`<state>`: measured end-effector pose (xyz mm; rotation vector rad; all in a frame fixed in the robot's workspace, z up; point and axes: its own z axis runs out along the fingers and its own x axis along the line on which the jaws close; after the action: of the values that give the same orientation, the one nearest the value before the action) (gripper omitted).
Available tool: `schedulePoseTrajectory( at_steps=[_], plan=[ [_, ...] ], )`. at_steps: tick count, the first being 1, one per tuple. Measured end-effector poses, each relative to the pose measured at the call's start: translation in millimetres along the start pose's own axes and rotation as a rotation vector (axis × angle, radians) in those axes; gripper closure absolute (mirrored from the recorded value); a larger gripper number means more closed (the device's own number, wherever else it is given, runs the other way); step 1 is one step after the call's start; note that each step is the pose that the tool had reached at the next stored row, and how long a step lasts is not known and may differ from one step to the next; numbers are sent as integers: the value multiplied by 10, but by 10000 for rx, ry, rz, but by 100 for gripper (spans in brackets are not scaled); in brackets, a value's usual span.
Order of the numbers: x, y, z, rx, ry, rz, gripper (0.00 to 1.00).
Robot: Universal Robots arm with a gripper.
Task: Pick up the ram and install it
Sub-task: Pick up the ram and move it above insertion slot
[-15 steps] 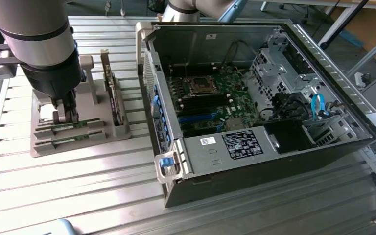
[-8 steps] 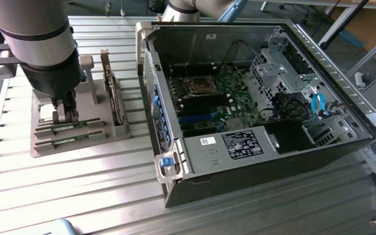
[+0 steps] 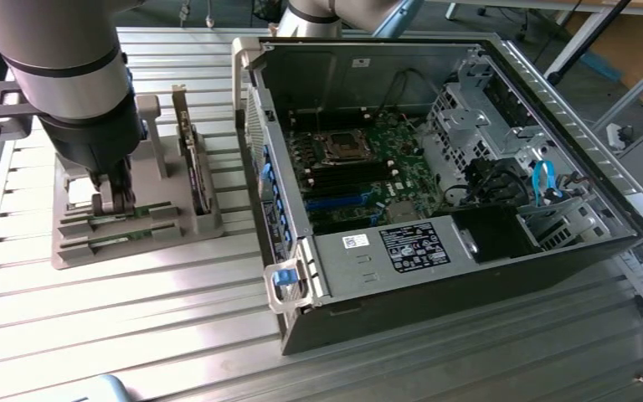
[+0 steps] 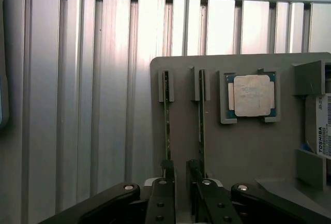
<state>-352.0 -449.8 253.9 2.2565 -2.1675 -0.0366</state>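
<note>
Two ram sticks stand on edge in slots of a grey holder [image 4: 227, 146]. In the wrist view they run side by side as thin green strips, one ram [image 4: 166, 123] and the other stick [image 4: 201, 125]. My gripper [image 4: 180, 171] hangs low over their near ends. Its black fingertips [image 4: 167, 169] stand a little apart, with nothing between them. One tip lines up with the first stick and the other sits just inside the second. In the exterior view the gripper [image 3: 113, 205] reaches down onto the holder [image 3: 76, 251] at that view's left, just over the sticks [image 3: 131, 221].
An upright dark expansion card [image 3: 197, 163] stands in the holder beside the arm. A square silver processor [image 4: 252, 95] and a labelled drive [image 4: 321, 131] also sit in the holder. The open computer case [image 3: 299, 280] lies at the exterior view's right, with black memory slots [image 3: 350, 176] on its motherboard. The table is ribbed metal.
</note>
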Motion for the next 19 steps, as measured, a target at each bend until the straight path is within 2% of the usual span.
schedulePoseTrajectory(
  at_steps=[19],
  plan=[
    [29, 0, 37, -1, 1, 0, 76]
  ],
)
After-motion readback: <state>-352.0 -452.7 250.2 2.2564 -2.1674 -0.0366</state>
